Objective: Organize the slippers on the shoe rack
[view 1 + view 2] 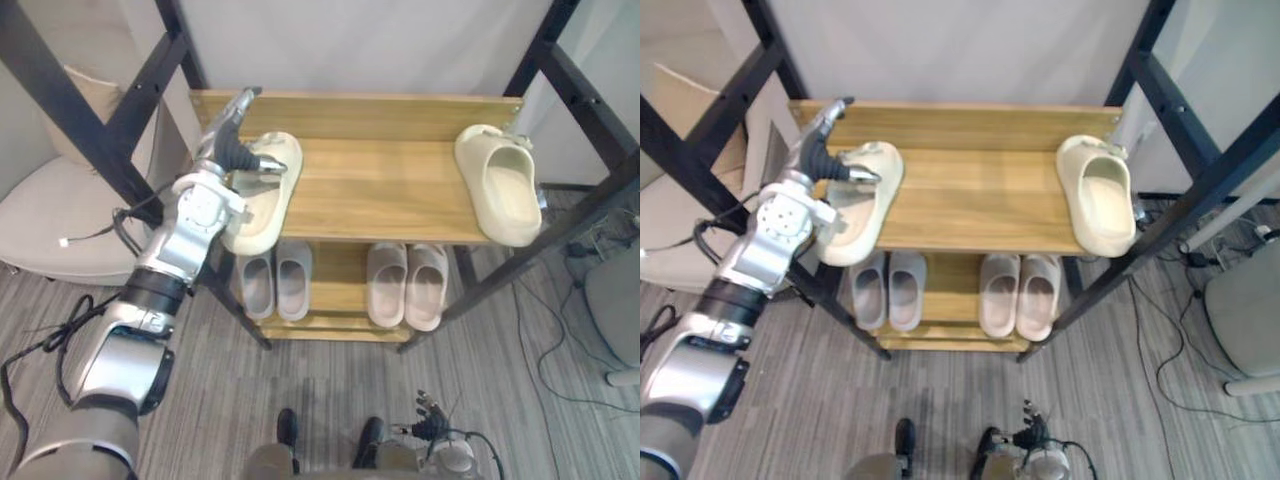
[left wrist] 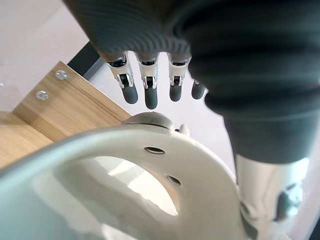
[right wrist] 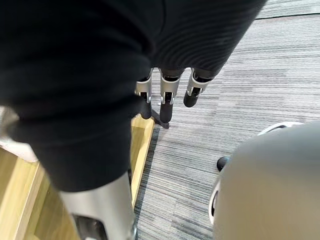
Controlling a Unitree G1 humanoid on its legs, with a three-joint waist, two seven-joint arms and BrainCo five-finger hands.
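A cream slipper (image 1: 265, 195) lies at the left end of the wooden rack's top shelf (image 1: 380, 185), its heel hanging over the front edge. My left hand (image 1: 232, 150) rests against its left side, open, with the fingers (image 2: 150, 95) straight toward the shelf's back and the thumb lying over the slipper's strap (image 2: 150, 145). The matching cream slipper (image 1: 500, 185) lies at the shelf's right end. My right hand (image 3: 167, 107) hangs low over the floor by the rack's foot, fingers relaxed and holding nothing.
On the lower shelf stand a grey pair (image 1: 275, 283) and a pinkish pair (image 1: 407, 283) of slippers. Black frame bars (image 1: 90, 130) cross on both sides of the rack. A beige cushioned seat (image 1: 50, 215) stands at the left, a grey chair (image 1: 615, 300) and cables at the right.
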